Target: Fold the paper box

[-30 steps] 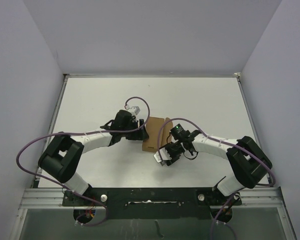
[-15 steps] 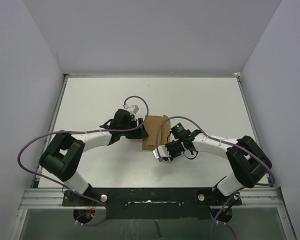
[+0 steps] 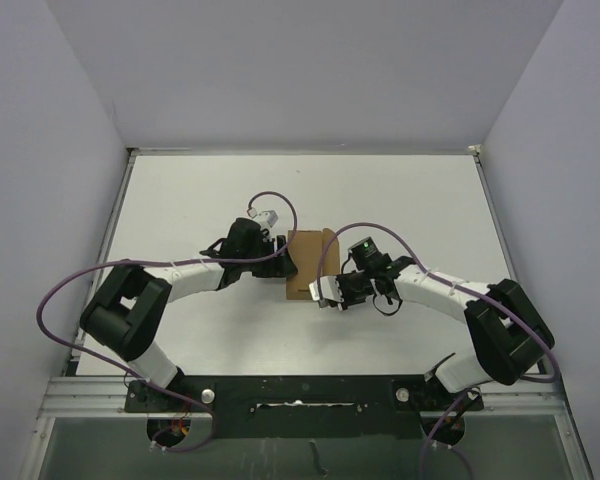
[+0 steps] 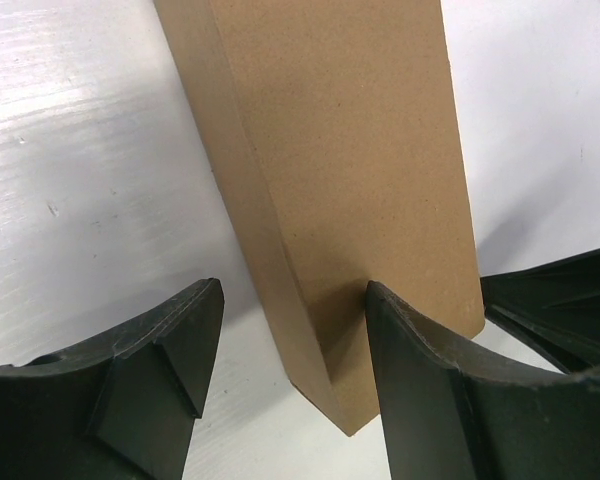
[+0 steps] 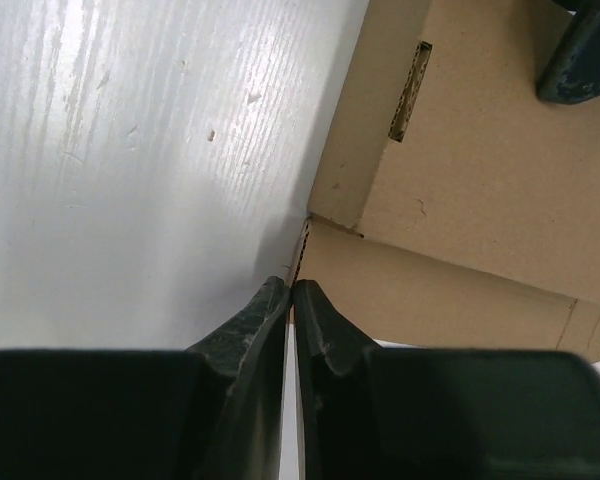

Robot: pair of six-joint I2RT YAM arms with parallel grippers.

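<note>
The paper box (image 3: 306, 262) is brown cardboard, partly folded, lying mid-table between both arms. My left gripper (image 3: 285, 266) comes at it from the left and stands open astride a raised folded wall (image 4: 350, 150). Its right finger (image 4: 420, 380) touches the wall's face, while the left finger (image 4: 155, 370) stands off it. My right gripper (image 3: 323, 293) is at the box's near right corner. In the right wrist view the gripper (image 5: 292, 286) is pinched shut on the thin edge of a flap (image 5: 430, 285). A slotted panel (image 5: 470, 170) lies beyond.
The white table (image 3: 180, 200) is walled at the back and on both sides. Purple cables (image 3: 280, 198) loop over each arm. A left finger's dark tip (image 5: 585, 55) shows at the top right of the right wrist view.
My right gripper has moved up and toward the back at the box's near corner and closed on the flap's edge. The left gripper has barely moved.
</note>
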